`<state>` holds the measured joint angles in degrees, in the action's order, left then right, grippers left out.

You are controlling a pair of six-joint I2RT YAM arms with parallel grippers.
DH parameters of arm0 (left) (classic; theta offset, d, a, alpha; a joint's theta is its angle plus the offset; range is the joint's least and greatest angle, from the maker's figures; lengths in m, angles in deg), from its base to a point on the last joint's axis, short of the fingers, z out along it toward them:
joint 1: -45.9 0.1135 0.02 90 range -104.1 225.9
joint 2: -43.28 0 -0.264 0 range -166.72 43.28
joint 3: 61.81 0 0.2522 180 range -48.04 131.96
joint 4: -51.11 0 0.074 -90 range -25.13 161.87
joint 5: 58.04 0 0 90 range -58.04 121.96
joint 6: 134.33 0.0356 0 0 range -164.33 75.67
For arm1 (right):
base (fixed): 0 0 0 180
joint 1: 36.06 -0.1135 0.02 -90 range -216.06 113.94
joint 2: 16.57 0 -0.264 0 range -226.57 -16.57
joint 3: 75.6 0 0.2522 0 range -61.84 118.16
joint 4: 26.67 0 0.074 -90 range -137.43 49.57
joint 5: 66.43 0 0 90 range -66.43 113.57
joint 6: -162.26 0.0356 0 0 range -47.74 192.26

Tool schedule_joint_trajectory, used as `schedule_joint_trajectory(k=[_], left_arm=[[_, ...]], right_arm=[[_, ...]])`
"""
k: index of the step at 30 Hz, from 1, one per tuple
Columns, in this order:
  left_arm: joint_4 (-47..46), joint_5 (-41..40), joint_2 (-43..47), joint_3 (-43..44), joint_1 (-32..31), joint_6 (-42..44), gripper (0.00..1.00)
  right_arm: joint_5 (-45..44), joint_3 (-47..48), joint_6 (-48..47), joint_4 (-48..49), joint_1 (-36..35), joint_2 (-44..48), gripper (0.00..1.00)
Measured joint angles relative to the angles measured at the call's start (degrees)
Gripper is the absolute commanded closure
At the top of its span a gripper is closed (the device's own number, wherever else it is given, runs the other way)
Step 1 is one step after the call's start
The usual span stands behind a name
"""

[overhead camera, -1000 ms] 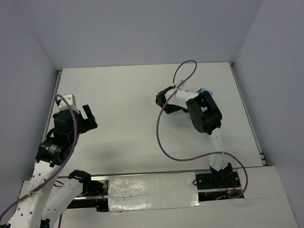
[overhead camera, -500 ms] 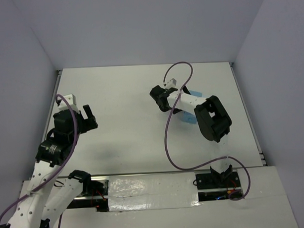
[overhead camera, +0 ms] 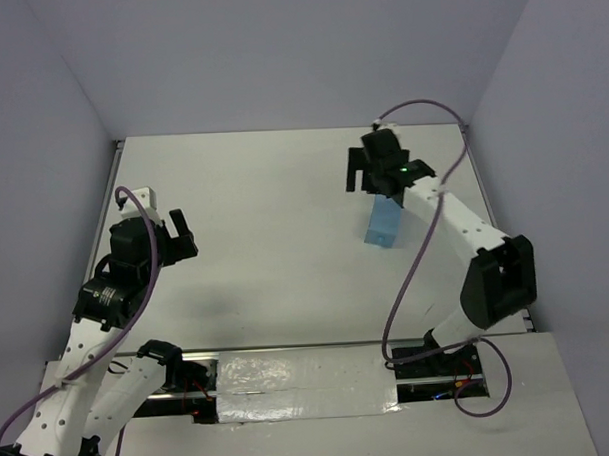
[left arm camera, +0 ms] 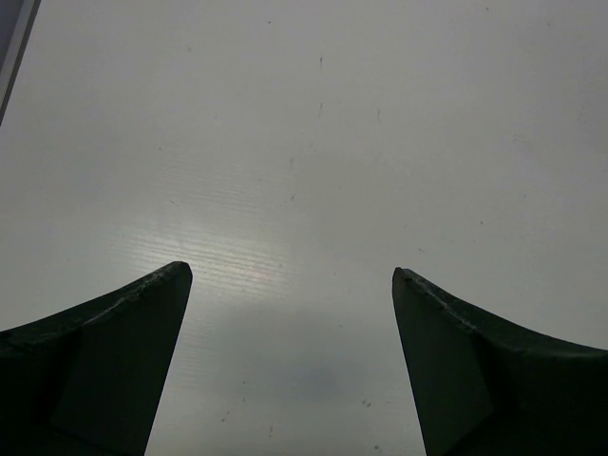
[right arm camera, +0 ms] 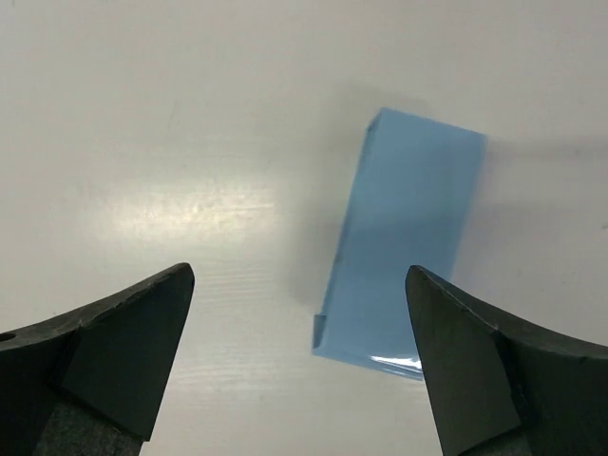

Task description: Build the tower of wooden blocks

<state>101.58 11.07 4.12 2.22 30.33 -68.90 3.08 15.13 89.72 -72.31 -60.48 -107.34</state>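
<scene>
No wood blocks show in any view; the wood block tower is out of view. My right gripper (overhead camera: 362,180) (right arm camera: 299,275) hangs open over the far right of the table, with its jaws wide and nothing between them. Below it a light blue box (overhead camera: 383,223) (right arm camera: 404,256) lies flat on the white table (overhead camera: 264,209), apart from the fingers. At the left side my left gripper (overhead camera: 184,235) (left arm camera: 293,275) is open too, and only bare table surface shows between its fingers.
Grey walls close the table in at the back and on both sides. A purple cable (overhead camera: 406,274) loops down along the right arm. Both arm bases are at the near edge on either side of a taped strip (overhead camera: 300,373).
The right arm has stretched out from the middle toward the far right and its gripper has opened. The blue box, half under that arm before, now lies uncovered. The left arm is unchanged.
</scene>
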Motion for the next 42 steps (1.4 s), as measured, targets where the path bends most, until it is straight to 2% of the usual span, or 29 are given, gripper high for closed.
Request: schedule_joint_trajectory(k=[3, 6, 14, 28, 36, 37, 39, 40, 41, 42], left_arm=[[-0.50, 0.44, 0.17, -0.02, -0.15, 0.50, 0.01], [-0.94, 1.09, 0.42, -0.02, -0.35, 0.68, 0.00], [-1.22, 2.58, 0.48, -0.09, -0.39, 0.87, 0.01], [-1.75, 4.33, 0.68, -0.79, -0.79, 2.03, 0.00], [-1.86, 4.61, 0.68, -0.79, -1.22, 2.05, 0.01], [-1.86, 4.66, 0.68, -0.79, -1.25, 2.03, 0.00], [-1.90, 4.68, 0.68, -0.79, -1.31, 2.05, 0.01], [-1.90, 4.68, 0.68, -0.79, -1.36, 2.03, 0.00], [-1.90, 4.68, 0.68, -0.79, -1.42, 2.05, 0.00], [-1.92, 4.68, 0.68, -0.79, -1.51, 2.05, 0.00]], right_arm=[[4.22, -3.30, 4.26, 1.64, 6.97, 4.94, 0.00], [5.62, -4.17, 7.45, 1.60, 9.49, 3.85, 0.00], [7.30, -7.28, 12.41, 1.86, 9.60, -4.00, 0.00], [3.15, -8.74, 13.00, 2.40, 9.79, -3.82, 0.00], [3.56, -10.75, 12.07, 3.15, 11.21, -4.13, 0.01], [3.87, -10.75, 11.80, 3.39, 11.37, -4.44, 0.03], [4.74, -10.78, 11.10, 4.20, 11.50, -5.49, 0.19], [5.20, -10.88, 10.73, 4.72, 11.52, -5.99, 0.29], [5.77, -11.06, 10.16, 5.29, 11.52, -6.36, 0.46], [6.10, -11.10, 9.97, 5.66, 11.52, -6.45, 0.52]])
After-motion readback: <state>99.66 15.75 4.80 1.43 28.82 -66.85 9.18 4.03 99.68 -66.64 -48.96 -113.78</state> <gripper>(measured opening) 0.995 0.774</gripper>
